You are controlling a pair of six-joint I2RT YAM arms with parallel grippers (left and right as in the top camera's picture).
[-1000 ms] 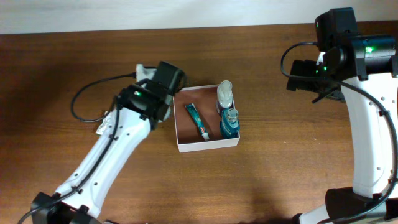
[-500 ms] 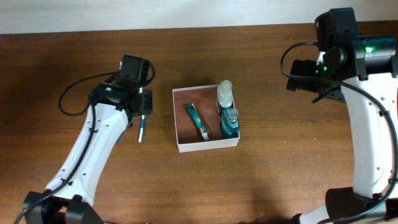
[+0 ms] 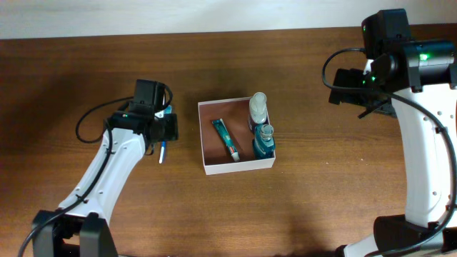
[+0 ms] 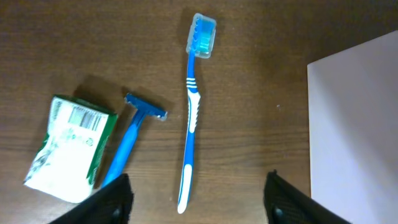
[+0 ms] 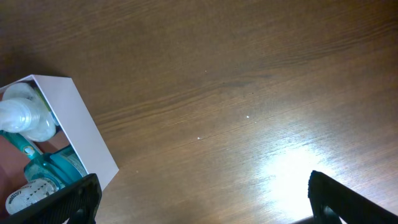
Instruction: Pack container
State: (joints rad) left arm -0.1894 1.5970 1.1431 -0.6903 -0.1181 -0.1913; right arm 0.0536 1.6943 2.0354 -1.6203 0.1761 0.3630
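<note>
The container (image 3: 239, 167) sits near the middle of the table (image 3: 300, 200), a shallow square box with white walls and a reddish-brown floor. Three things lie inside it. A green toothpaste tube (image 3: 226, 138) lies slantwise on the floor, a clear bottle with a pale cap (image 3: 258, 108) is in the far right corner, and a teal bottle (image 3: 263, 140) lies just in front of that, against the right wall.

To the left of the box, close to its left wall but apart from it, the left gripper (image 3: 163, 130) hangs over the table. In its wrist view the fingers (image 4: 115, 199) are spread wide with nothing between them. Below them a blue-and-white toothbrush (image 4: 191, 112) lies flat on the wood, and its lower end falls in the gap. Beside the toothbrush lies a blue razor (image 4: 127, 140), and beyond the razor a crumpled green-and-white packet (image 4: 71, 149), close against the razor's handle. The container's white wall (image 4: 354, 124) fills the right edge of this view.

The right gripper (image 5: 204, 180) is well away at the far right of the table. Its jaws are wide apart and empty over bare wood, with a corner of the container (image 5: 81, 130) and the two bottles showing at the left edge of its view.
</note>
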